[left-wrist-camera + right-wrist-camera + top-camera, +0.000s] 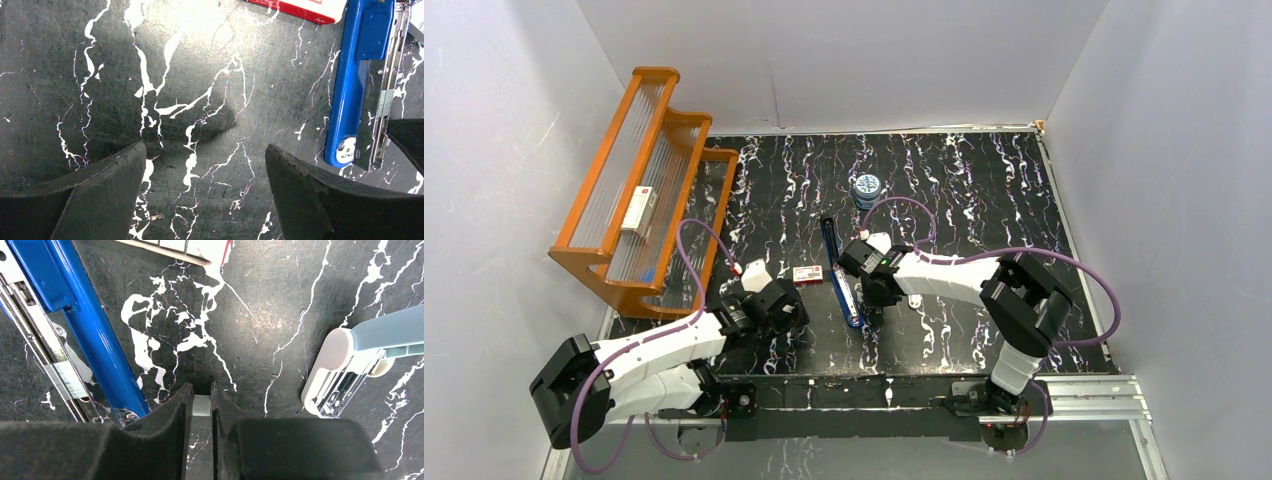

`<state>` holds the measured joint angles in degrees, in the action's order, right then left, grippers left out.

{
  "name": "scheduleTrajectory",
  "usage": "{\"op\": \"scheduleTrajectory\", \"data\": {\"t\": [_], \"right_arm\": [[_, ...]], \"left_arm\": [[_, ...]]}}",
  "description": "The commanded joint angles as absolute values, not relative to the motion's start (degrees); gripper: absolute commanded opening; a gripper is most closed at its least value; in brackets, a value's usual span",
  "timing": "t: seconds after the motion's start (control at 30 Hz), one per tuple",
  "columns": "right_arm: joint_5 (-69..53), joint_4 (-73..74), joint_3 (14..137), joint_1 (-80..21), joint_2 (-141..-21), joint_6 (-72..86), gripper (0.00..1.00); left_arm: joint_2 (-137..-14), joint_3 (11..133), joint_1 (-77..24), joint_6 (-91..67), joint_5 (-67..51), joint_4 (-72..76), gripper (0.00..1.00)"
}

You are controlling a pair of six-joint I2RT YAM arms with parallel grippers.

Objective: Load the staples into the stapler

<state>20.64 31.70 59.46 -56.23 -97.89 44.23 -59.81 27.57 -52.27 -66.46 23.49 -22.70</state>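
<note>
Nearest, the left gripper (205, 150) hangs spread wide over the marbled mat (100, 75), the right gripper (201, 390) is closed narrow on a small pale piece (201, 406), maybe a staple strip, beside the opened blue stapler (92, 335), and the staples box (807, 274) lies slightly farther, just left of it.

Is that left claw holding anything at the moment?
No: the left gripper is spread wide open, and only the bare table shows between its two fingers.

place: robot lab cell | white enclosure walls (844, 60) | black marbled tabletop (964, 190) | aluminium mounting rail (1094, 392)
</note>
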Motion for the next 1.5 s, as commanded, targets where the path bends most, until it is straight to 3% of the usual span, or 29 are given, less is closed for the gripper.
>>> {"op": "scheduleTrajectory", "data": {"t": [0.0, 0.63, 1.03, 1.47], "right_arm": [[21.2, 33.9, 60.9, -55.9, -97.7, 45.0, 0.25], [34.9, 33.1, 59.2, -53.9, -86.8, 42.4, 0.24], [33.8, 26.1, 47.7, -45.7, -73.8, 39.2, 0.24], [32.0, 23.0, 43.9, -45.7, -73.0, 39.6, 0.24]], "left_arm": [[-59.8, 27.2, -52.1, -66.7, 24.8, -23.2, 0.85], [-60.0, 27.4, -52.0, -66.4, 24.8, -23.0, 0.85], [-61.3, 28.4, -52.1, -65.8, 24.6, -22.6, 0.85], [-64.6, 30.2, -52.0, -65.2, 23.7, -21.3, 0.85]]}}
